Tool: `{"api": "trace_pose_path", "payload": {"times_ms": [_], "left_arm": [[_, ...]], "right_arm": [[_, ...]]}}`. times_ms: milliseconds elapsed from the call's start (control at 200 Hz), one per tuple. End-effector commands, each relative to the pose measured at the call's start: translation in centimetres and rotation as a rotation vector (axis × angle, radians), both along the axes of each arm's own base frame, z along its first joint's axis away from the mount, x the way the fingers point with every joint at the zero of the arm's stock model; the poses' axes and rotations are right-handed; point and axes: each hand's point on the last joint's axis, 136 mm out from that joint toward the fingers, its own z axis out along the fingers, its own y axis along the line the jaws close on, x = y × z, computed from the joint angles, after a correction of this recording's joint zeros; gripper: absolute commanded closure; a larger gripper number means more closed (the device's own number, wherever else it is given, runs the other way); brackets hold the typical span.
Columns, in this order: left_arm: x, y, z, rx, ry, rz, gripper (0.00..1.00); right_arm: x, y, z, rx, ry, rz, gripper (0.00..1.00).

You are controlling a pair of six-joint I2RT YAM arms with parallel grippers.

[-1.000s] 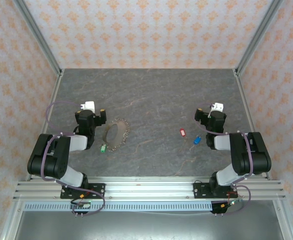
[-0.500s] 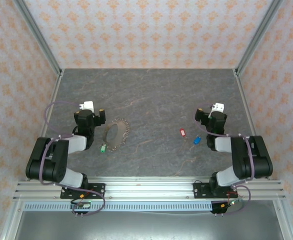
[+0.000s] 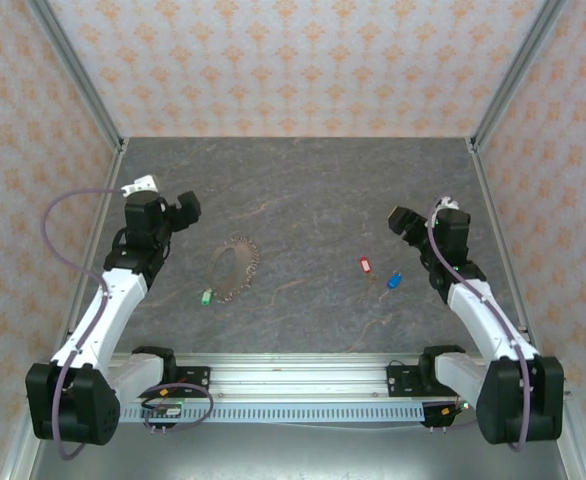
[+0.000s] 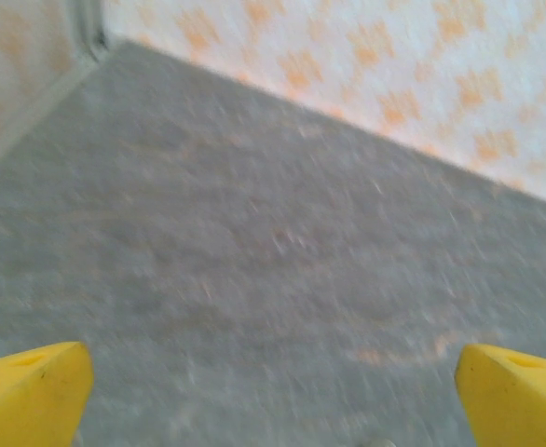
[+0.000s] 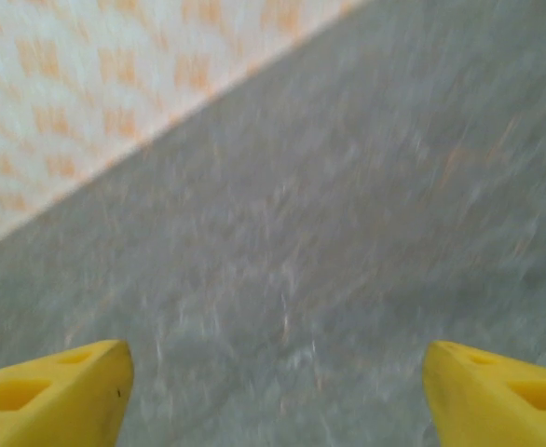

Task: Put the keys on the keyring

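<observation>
Grey table (image 3: pixel 303 180), nothing threaded yet. Left gripper (image 3: pixel 187 205) and right gripper (image 3: pixel 401 222) both spread wide and empty, likely ready to reach. Keyring (image 3: pixel 235 266) lies loose, right of the left fingers (image 4: pixel 31 396). Red-tag key (image 3: pixel 365 265) and blue-tag key (image 3: pixel 394 280) lie near, just left of the right fingers (image 5: pixel 54 396).

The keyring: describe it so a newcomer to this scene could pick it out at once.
On the grey table, look left of centre. The keyring is a silvery bead-chain loop with a green tag at its near end; the red-tagged key and blue-tagged key lie apart, further right.
</observation>
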Motion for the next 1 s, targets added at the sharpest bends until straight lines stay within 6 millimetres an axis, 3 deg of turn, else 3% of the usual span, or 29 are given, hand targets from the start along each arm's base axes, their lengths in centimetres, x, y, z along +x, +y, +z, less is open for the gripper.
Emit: {"api": "trace_pose_path", "payload": {"times_ms": [0, 115, 320, 425, 541, 671, 806, 996], "left_arm": [[-3.2, -4.4, -5.4, -0.210, 0.235, -0.164, 0.06], [-4.0, -6.7, -8.0, -0.320, 0.322, -0.213, 0.21], [-4.5, -10.3, -10.8, -0.323, 0.423, -0.285, 0.36], [-4.7, -11.2, -12.2, -0.312, 0.458, -0.288, 0.37], [-4.9, -11.7, -13.9, -0.343, 0.502, -0.256, 0.38], [-4.5, -13.1, -14.9, -0.352, 0.537, -0.253, 0.39], [-4.7, -13.0, -16.3, -0.322, 0.585, -0.223, 0.43], [-4.1, -12.5, -16.8, -0.247, 0.573, -0.248, 0.42]], "right_arm": [[-1.2, 3.7, -1.3, 0.228, 0.157, 0.116, 0.31], [-1.0, 5.6, -1.1, 0.300, 0.146, 0.180, 0.38], [-1.1, 8.9, -2.3, 0.311, 0.227, 0.312, 0.49], [-1.5, 10.3, -2.8, 0.341, 0.258, 0.371, 0.51], [-2.3, 10.4, -4.0, 0.338, 0.286, 0.378, 0.52], [-4.4, 11.3, -6.0, 0.409, 0.417, 0.399, 0.56], [-6.3, 11.8, -7.3, 0.471, 0.524, 0.378, 0.59], [-5.4, 11.0, -7.1, 0.353, 0.425, 0.394, 0.59]]}}
